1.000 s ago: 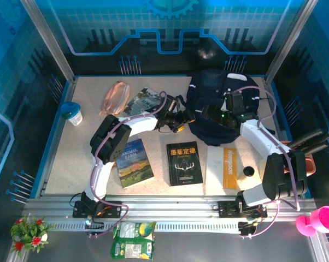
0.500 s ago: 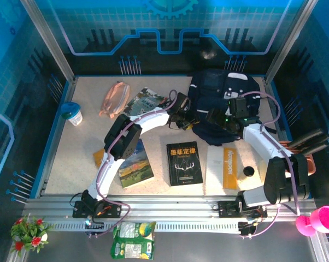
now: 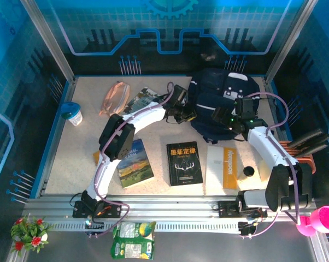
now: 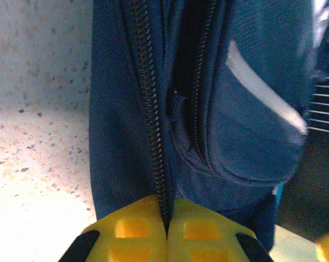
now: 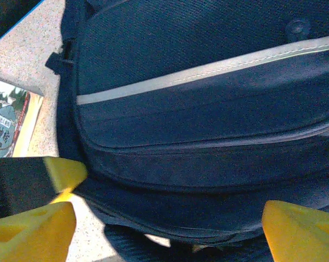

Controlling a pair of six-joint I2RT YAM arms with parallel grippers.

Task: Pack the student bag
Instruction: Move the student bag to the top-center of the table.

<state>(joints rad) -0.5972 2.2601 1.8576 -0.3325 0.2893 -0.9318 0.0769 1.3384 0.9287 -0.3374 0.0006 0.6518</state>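
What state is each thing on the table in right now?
student bag, lying on the table, edge pinched at a zipper
left gripper, shut on student bag
right gripper, open above student bag
black book, closed, flat
landscape book, closed, flat
orange-spined book, closed, flat
cup, upright

We're looking into a robotics lab cell here: blue panels printed with circuit traces and a gear are walling it in, and aluminium posts are framing the corners. Two white arms are working off a slotted metal rail at the near edge of a speckled table. School props are lying about like a staged trial: books, a paper cup, the student bag.
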